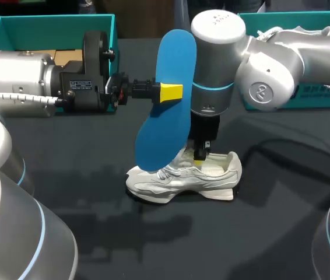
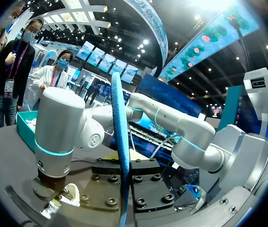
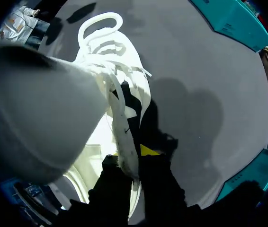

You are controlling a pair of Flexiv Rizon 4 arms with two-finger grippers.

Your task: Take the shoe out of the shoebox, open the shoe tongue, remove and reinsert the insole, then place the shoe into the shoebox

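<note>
The left pincer [image 1: 165, 92] holds the blue insole [image 1: 164, 119] up in the air, right over the white shoe [image 1: 179, 179]. The shoe stands on the dark table [image 1: 83, 151], away from the teal shoebox [image 1: 13, 28]. The right pincer [image 1: 200, 154] reaches down into the shoe and pinches its edge.

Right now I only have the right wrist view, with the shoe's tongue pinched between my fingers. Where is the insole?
Observer: Out of the shoe. The left gripper holds the blue insole upright in the air, its lower end near the shoe's front half.
Operator: Which way does it face?
Observer: Its broad face is towards the head camera; the left wrist view sees it edge-on.
Operator: With my right gripper shut on the tongue, which way does the shoe point?
Observer: It stands on its sole on the table, toe towards the left arm's side.
</note>
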